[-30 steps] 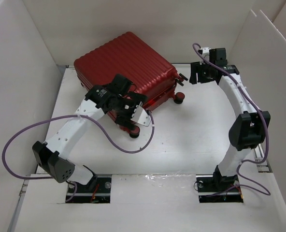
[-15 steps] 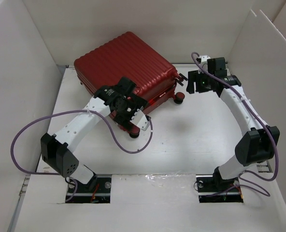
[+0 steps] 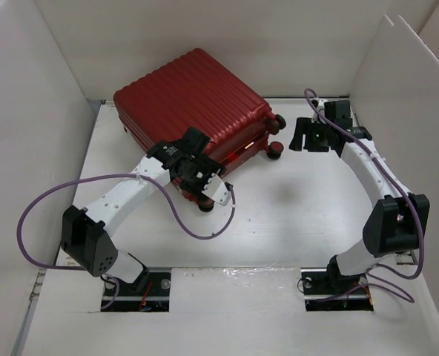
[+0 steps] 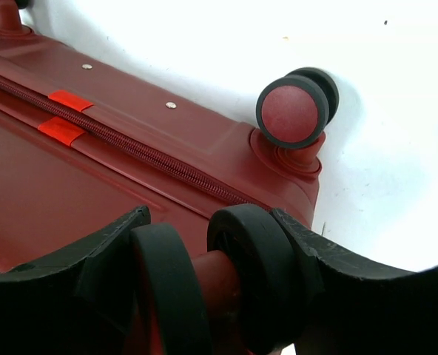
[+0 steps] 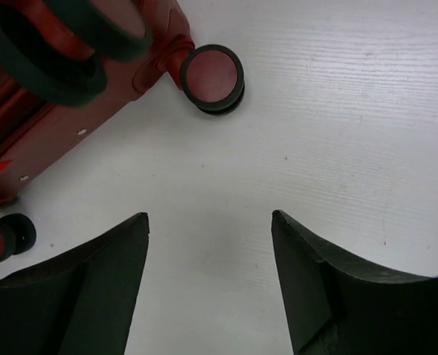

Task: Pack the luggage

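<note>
The luggage was found lying flat on its broad side at the far left of the surface, ribbed red shell uppermost and wheeled end turned toward the right and the arms. It was closed. In the left wrist view the zip was seen drawn shut along the seam, with two red tags beside it. Its contents could not be seen.

The surface was white and was enclosed by white panel walls at the back and on both sides.

The left arm was folded back at the elbow near its base and extended up and to the right, to the near corner of the luggage. The right arm was bent at the right edge and reached up and to the left, ending just beside the wheeled end. Purple cables were looped from both arms.

The left pincer was closed about a twin wheel at that near corner, one finger against each black disc. A second wheel was noted beyond it, untouched. The right pincer was held wide above bare surface, with nothing between its fingers; a far wheel lay ahead of it, well apart.
</note>
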`<state>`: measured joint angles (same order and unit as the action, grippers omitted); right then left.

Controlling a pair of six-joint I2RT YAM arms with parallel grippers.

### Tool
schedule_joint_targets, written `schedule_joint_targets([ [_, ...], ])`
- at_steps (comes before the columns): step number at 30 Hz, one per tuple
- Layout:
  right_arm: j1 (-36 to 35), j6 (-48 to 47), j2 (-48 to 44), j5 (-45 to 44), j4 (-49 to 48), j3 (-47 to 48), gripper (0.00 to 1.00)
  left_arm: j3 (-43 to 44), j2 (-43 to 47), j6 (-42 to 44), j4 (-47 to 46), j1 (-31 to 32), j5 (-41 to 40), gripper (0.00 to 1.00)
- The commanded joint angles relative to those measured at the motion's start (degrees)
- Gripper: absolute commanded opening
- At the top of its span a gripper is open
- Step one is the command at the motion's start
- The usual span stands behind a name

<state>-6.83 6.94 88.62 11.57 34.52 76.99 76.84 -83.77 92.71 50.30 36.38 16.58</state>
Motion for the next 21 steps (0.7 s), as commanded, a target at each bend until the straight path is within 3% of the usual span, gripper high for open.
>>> schedule_joint_targets([
  [1,1.21,2.72,0.93,3.79,-6.91,-0.26,0.72,-1.78,-0.88,-11.64,-1.17,-2.72,-3.51,0.0],
  [4,1.91,2.73,7.42,4.94,-9.12,3.5,0.72,-2.31,0.53,-18.06,-1.69,-1.5,1.51,0.0],
  [7,4.98,7.97,15.41,5.91,-7.8,10.17,0.61,-2.31,1.14,-25.8,-1.7,1.76,4.77,0.0],
  [8,4.98,9.05,17.1,6.87,-8.59,11.5,0.45,-2.31,1.15,-27.91,-2.48,2.89,7.3,0.0],
  [10,3.85,9.06,22.18,6.88,-8.6,16.75,0.29,-1.52,0.1,-31.79,-1.53,4.22,9.51,0.0],
  [11,3.15,9.06,23.95,5.84,-8.6,18.79,0.16,-0.47,-1.21,-32.84,-0.74,4.92,10.83,0.0],
  [13,1.04,8.53,27.64,6.35,-7.2,24.66,0.07,0.06,-1.84,-33.64,-0.73,6.24,11.46,0.0],
  [15,-0.37,8.53,32.13,9.41,-7.19,27.5,0.02,0.07,-3.24,-33.64,-1.34,6.25,10.85,0.0],
  [21,-3.54,9.06,36.27,10.48,-10.87,30.67,0.02,4.02,-5.09,-30.39,0.41,6.77,9.26,0.0],
])
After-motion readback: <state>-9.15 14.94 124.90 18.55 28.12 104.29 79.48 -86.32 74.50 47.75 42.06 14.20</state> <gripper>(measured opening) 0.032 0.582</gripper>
